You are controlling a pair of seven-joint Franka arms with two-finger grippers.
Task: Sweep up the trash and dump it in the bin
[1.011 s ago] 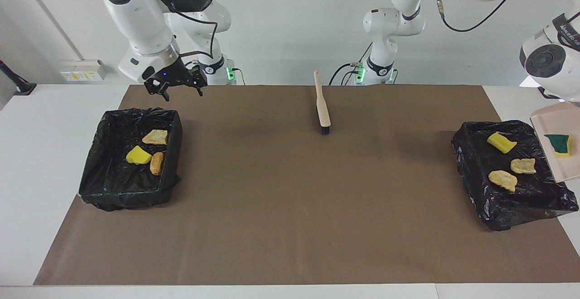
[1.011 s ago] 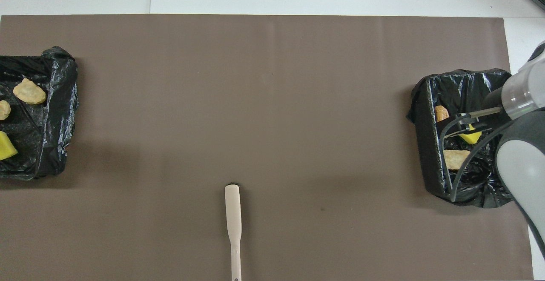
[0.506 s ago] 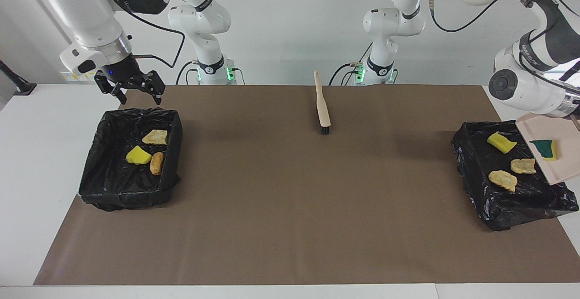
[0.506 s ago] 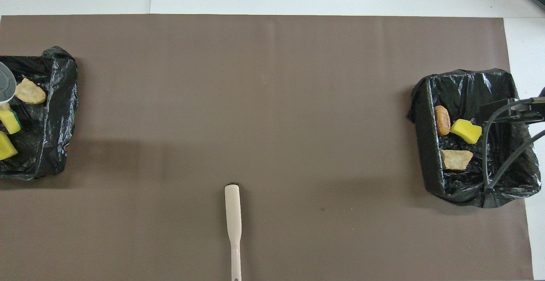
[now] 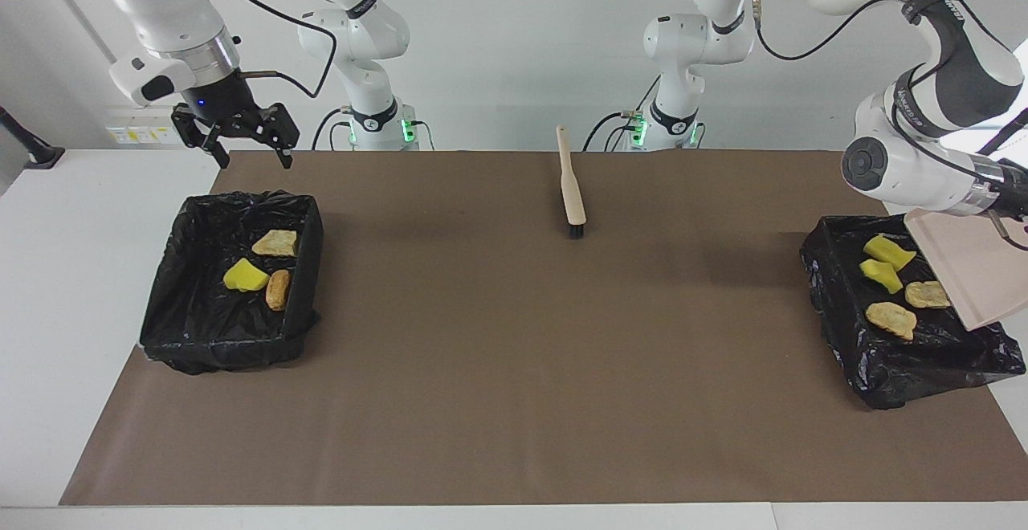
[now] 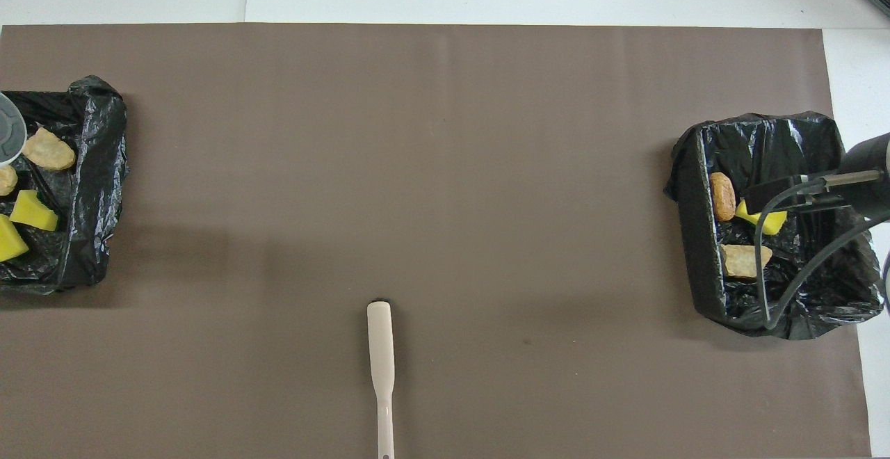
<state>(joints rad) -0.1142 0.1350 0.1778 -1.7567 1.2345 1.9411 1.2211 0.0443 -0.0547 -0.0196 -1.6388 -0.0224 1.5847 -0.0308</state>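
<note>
Two bins are being lined with crinkled, glossy black plastic bags (image 5: 201,329); the table is being covered by smooth, matt brown paper (image 5: 514,369).

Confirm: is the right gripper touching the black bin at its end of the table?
Apart. The facing view shows bare mat between the right gripper and the black bin rim; its jaws stand open.

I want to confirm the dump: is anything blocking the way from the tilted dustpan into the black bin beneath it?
Nothing visible does. The dustpan hangs tilted and empty over the bin, and four trash pieces already lie inside it.
</note>
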